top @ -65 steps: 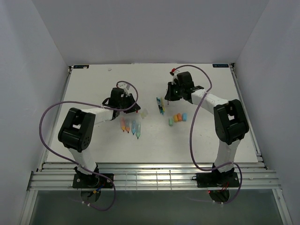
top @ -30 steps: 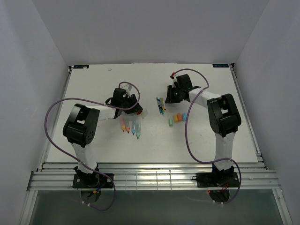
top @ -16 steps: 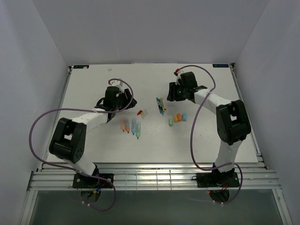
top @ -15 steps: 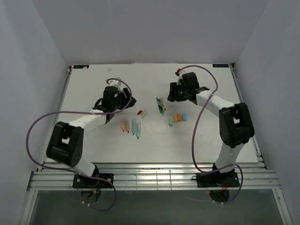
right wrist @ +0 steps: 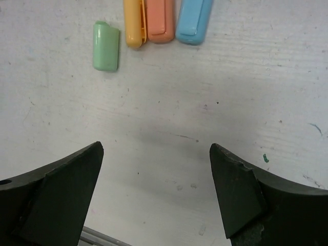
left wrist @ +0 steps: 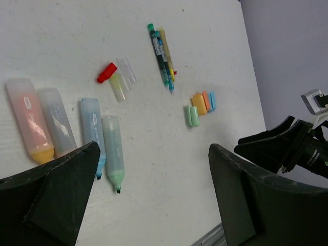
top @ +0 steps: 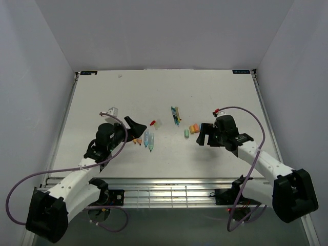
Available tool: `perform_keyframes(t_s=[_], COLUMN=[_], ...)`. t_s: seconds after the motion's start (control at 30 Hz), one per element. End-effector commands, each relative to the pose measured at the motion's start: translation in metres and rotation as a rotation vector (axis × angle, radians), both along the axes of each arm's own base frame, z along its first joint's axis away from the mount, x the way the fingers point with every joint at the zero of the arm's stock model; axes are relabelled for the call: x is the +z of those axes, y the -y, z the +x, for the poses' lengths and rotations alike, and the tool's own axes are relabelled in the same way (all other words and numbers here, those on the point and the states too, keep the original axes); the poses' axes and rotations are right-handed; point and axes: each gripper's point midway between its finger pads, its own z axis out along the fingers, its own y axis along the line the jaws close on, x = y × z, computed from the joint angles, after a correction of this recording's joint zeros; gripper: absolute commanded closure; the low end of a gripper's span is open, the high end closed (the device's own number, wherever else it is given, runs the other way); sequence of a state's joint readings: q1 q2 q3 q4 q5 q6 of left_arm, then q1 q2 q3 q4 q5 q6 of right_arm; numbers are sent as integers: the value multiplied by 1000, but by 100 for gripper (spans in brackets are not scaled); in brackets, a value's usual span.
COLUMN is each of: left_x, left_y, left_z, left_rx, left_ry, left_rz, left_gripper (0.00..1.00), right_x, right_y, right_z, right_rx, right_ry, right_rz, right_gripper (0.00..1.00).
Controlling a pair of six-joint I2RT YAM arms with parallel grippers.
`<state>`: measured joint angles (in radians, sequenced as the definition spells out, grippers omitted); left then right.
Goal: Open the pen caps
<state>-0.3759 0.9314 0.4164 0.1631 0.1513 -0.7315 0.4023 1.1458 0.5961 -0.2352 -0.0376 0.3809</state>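
Note:
Several pen caps lie in a row: pale green [right wrist: 106,46], orange [right wrist: 134,23], salmon [right wrist: 160,20] and blue [right wrist: 193,20]. My right gripper [right wrist: 155,147] hovers open just on the near side of them, with only bare table between its fingers. A red cap [left wrist: 106,73] lies at the end of a pale yellowish barrel [left wrist: 119,86]. Thick barrels lie side by side: orange [left wrist: 28,123], greyish [left wrist: 56,128], blue [left wrist: 92,130] and green [left wrist: 113,154]. My left gripper [left wrist: 154,148] is open and empty, above their near ends.
Thin stick pens [top: 176,115] lie bundled behind the caps. A clear piece [left wrist: 126,70] lies by the red cap. The table's near edge with metal rails [top: 169,187] runs close behind both grippers. Purple cables loop off both arms.
Both arms have drawn back from the pens toward the near edge. Both grippers have opened wide. The left one has left the red-capped pen on the table.

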Motion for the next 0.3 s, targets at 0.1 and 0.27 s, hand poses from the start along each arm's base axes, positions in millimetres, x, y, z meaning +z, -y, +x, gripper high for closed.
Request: perform_keyframes(t_s=[0.1,0.27], left_x=[10,17], left_y=[5,13], left_z=[-44,-71], left_rx=[-52,-140], left_ry=[-1,21], left_rz=[-177,-292], left_gripper=[2,2], right_x=[15,16], right_y=[11,12], right_z=[-27,-56], right_rx=[-53,-34], right_ry=[56,88], right_rz=[49,124], right_gripper=[10,10])
